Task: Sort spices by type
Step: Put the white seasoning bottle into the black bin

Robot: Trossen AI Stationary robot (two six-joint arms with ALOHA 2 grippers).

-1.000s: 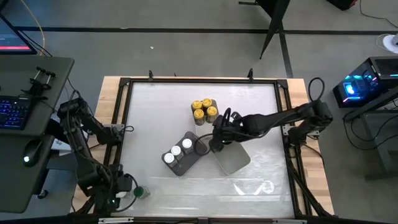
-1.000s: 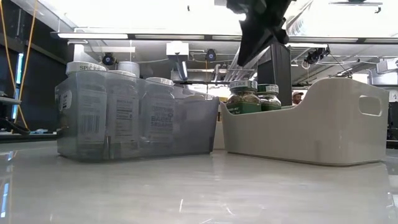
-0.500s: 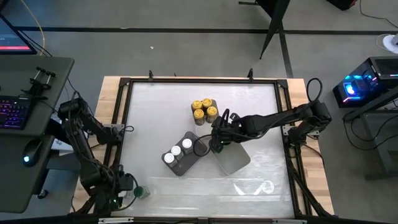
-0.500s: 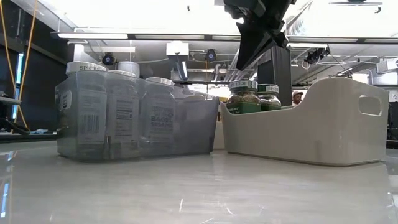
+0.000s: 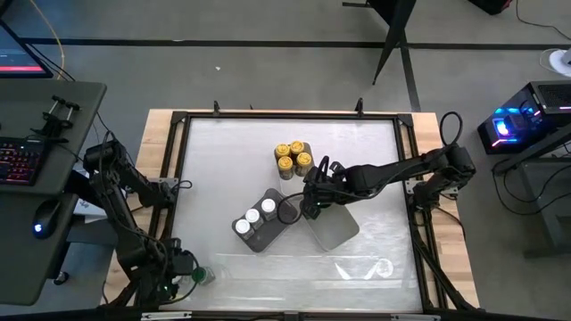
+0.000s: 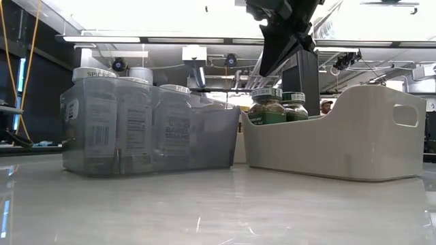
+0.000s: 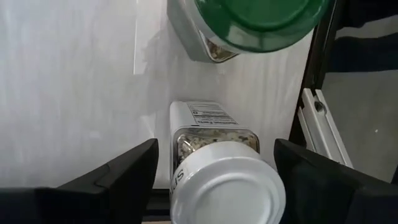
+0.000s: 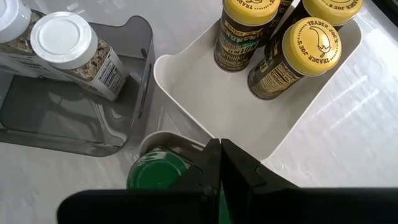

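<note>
Right gripper, fingers pressed together, hangs over a green-lidded jar it half hides in the white tray, while the left gripper straddles, without touching, a white-lidded jar cut off at the frame edge

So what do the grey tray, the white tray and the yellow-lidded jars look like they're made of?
The grey tray looks like smoky translucent plastic: the white-lidded jars show through its wall in the low view. The white tray seems opaque matte plastic, with a moulded handle cutout. The yellow-lidded jars look like clear glass or plastic, I can't tell which, with smooth, faintly glossy yellow caps.
</note>
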